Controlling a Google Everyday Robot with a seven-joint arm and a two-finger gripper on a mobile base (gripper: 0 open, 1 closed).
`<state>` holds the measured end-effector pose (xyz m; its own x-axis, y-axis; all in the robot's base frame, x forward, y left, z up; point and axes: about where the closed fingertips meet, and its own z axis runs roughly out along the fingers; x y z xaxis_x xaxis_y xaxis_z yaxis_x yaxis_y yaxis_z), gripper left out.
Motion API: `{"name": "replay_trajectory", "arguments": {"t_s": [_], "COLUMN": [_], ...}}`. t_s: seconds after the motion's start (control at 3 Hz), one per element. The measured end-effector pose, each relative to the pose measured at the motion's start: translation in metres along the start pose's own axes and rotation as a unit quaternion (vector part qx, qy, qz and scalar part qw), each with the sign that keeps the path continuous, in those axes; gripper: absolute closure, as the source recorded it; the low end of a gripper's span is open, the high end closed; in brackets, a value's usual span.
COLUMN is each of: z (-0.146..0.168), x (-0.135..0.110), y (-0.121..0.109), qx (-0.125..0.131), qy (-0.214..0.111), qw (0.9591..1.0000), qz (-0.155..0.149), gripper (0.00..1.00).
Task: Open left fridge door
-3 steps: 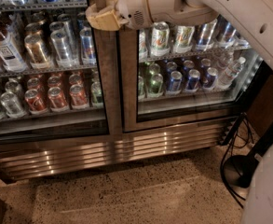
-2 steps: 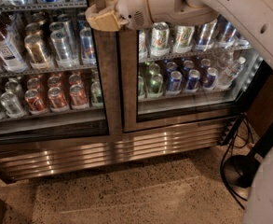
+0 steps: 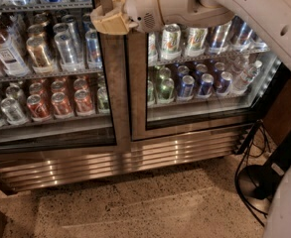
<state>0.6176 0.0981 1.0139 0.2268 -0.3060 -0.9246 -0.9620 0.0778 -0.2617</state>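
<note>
Floor [image 3: 150, 202] of speckled stone fills the nearest part of the view. At its right edge black cables [image 3: 248, 155] trail down beside a dark round stand base [image 3: 256, 180]. Part of the robot's white body shows in the lower right corner.

Above the floor, the ribbed steel grille [image 3: 125, 160] runs along the foot of the fridge [image 3: 184, 130]. It catches bright spots of light.

The white arm [image 3: 224, 4] reaches in from the upper right and crosses in front of the right door [image 3: 137, 83]. It ends in the tan gripper [image 3: 108, 20], high up near the top of the view. The gripper lies over the upper part of the inner steel upright of the left fridge door [image 3: 112, 83], at the middle of the fridge where the two door frames stand side by side. Its tip points left, towards that door's glass. The gripper is clenched, but I cannot tell whether it is touching the frame.

The left fridge door takes the left half of the cooler and stretches down and to the left of the gripper. A dark strip runs along its bottom edge. Whether it is fully shut cannot be told.

Behind its glass stand a bottle [image 3: 3, 46] and silver cans [image 3: 65, 46] on one wire shelf, with red cans [image 3: 60, 103] on the shelf below. Behind the right door stand green cans [image 3: 165, 86] and blue cans [image 3: 204, 83].
</note>
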Motion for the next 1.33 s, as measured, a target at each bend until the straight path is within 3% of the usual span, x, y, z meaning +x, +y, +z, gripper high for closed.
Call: {"name": "replay_trajectory", "arguments": {"t_s": [1.33], "z": [0.0019], "x": [0.0002], "y": [0.0009], "qx": [-0.009], "qy": [0.012], "qw": [0.9999], "qz": [0.003], "gripper": [1.00]}}
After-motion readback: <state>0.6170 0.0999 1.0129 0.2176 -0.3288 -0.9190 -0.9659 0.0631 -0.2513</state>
